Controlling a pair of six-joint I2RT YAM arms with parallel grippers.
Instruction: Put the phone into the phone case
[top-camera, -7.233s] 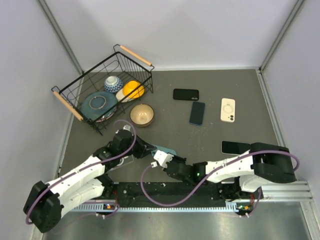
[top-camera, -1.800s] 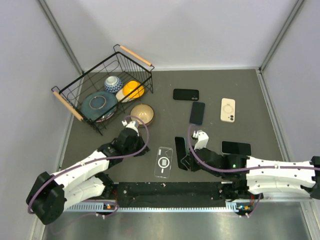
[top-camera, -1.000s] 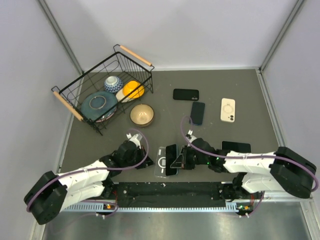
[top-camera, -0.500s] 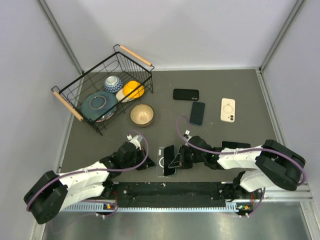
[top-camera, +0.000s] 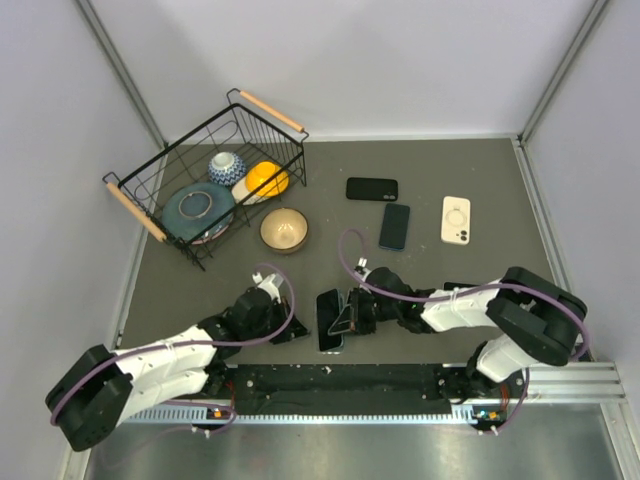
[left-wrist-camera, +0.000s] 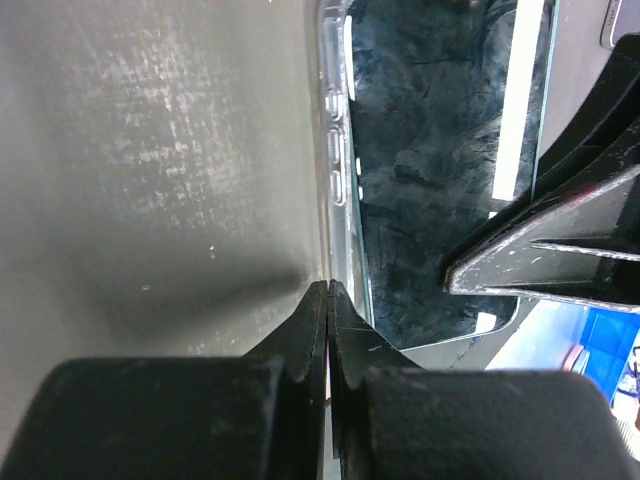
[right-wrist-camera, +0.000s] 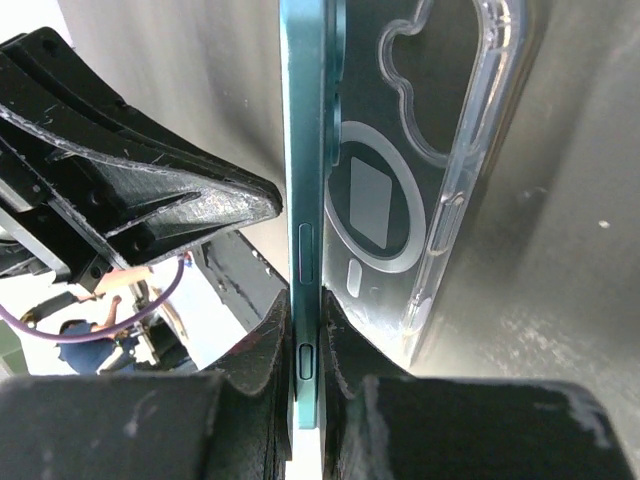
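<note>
The teal phone (right-wrist-camera: 303, 200) is held at a slant, screen up, in my right gripper (right-wrist-camera: 305, 340), which is shut on it. Its back leans over the clear phone case (right-wrist-camera: 440, 150), which lies flat with its round ring showing. In the top view the phone (top-camera: 329, 318) shows its dark screen and covers most of the case. My right gripper (top-camera: 350, 312) is at its right side. My left gripper (top-camera: 297, 328) is shut, and its tips (left-wrist-camera: 328, 290) are near the case's left rim (left-wrist-camera: 336, 150), beside the phone's screen (left-wrist-camera: 430, 150).
A black wire basket (top-camera: 272, 111) with dishes stands at the back left, with a tan bowl (top-camera: 284, 230) in front of it. A black phone (top-camera: 372, 188), a blue phone (top-camera: 394, 226) and a cream one (top-camera: 456, 219) lie at the back right.
My right gripper has carried the phone left and tipped it over the clear case, which now lies mostly under it. My left gripper has come down near the case's left edge.
</note>
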